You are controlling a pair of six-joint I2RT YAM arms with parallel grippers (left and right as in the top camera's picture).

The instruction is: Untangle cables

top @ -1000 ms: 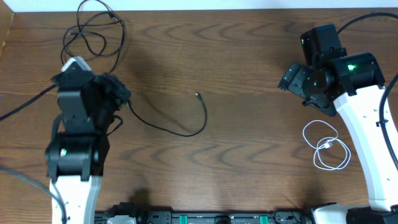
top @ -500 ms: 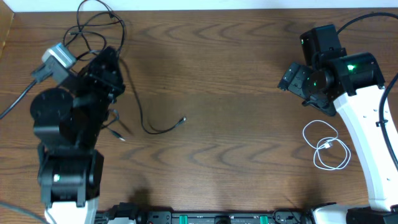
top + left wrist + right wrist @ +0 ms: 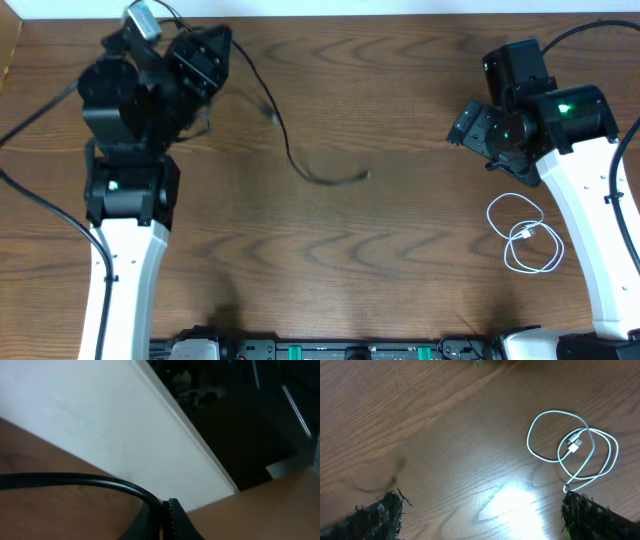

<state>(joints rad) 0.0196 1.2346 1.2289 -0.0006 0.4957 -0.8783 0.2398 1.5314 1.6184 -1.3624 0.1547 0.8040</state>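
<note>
My left gripper [image 3: 208,48] is at the far left of the table, raised, and shut on a black cable [image 3: 300,168]. The cable trails right from the jaws in a blurred curve, and its plug end [image 3: 367,175] is near the table's middle. In the left wrist view the closed jaws [image 3: 164,516] pinch this black cable [image 3: 75,480]. The other black cable is mostly hidden behind the left arm. The white cable [image 3: 525,235] lies coiled at the right and also shows in the right wrist view [image 3: 575,450]. My right gripper [image 3: 470,125] [image 3: 480,520] is open and empty, above bare wood beside the white cable.
A white wall [image 3: 90,425] runs along the table's far edge. Thick black arm cables hang at the left [image 3: 35,100] and at the far right [image 3: 580,35]. The arm bases stand at the front edge [image 3: 320,350].
My left arm has swung from the left side to the far left corner, shut on the black cable. The cable's free end was dragged left, then flung right towards the middle. The right arm has not moved.
</note>
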